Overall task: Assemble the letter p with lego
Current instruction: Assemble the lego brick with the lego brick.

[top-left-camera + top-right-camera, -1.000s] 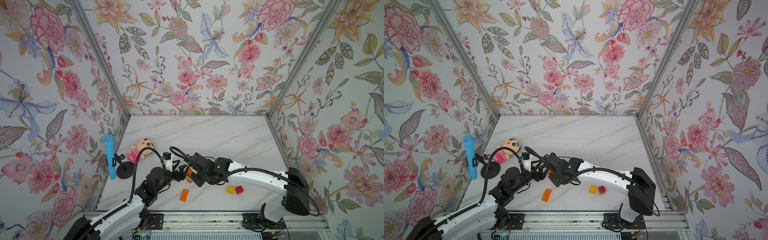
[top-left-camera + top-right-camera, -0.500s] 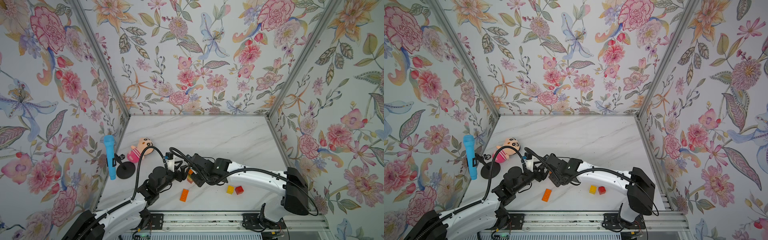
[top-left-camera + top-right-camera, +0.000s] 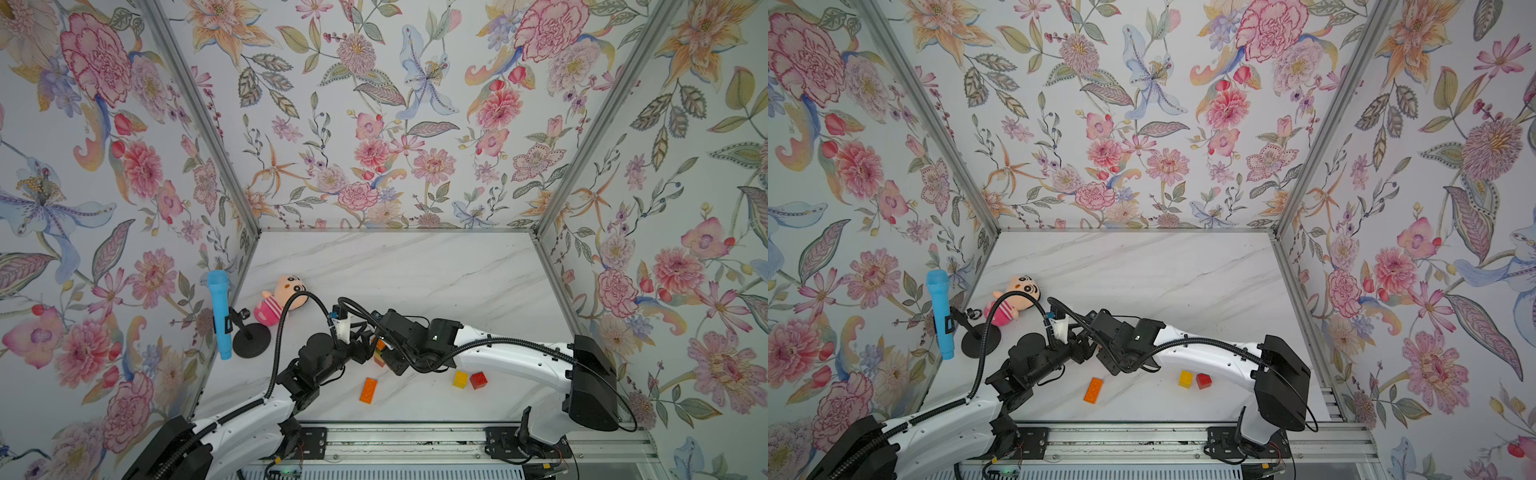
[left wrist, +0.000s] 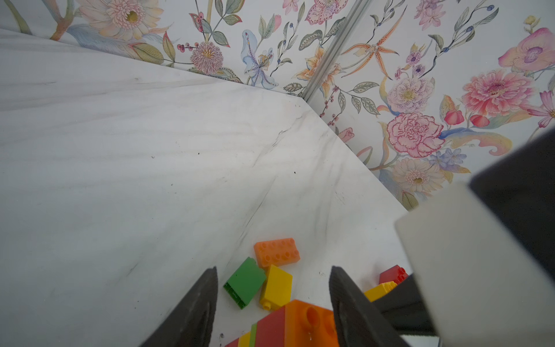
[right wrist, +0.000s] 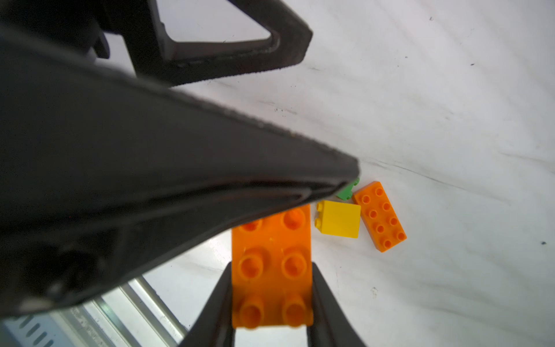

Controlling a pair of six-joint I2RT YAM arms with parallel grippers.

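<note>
Lego stack [image 3: 379,353], banded red, yellow and green and capped by an orange long brick [image 5: 271,240], sat between both arms near the front middle of the table [image 3: 415,270]. Right gripper [image 5: 271,270] had that orange long brick clamped, jaws narrow against its two long sides. Left gripper [image 4: 273,270] straddled the stack, jaws parted, daylight showing on one side. Just beyond, a loose orange brick [image 4: 276,251], a green brick [image 4: 244,282] and a yellow brick [image 4: 276,287] huddled together.

Stripy stack [image 4: 285,326], red/green/yellow with orange on top, is pinched in the right tool [image 5: 271,267]. Green brick [image 4: 244,282] and yellow brick [image 4: 276,287] lie tipped over beside a flat long orange brick [image 4: 277,251]. Yellow square [image 3: 460,379] sits just beside red square [image 3: 478,380].
</note>
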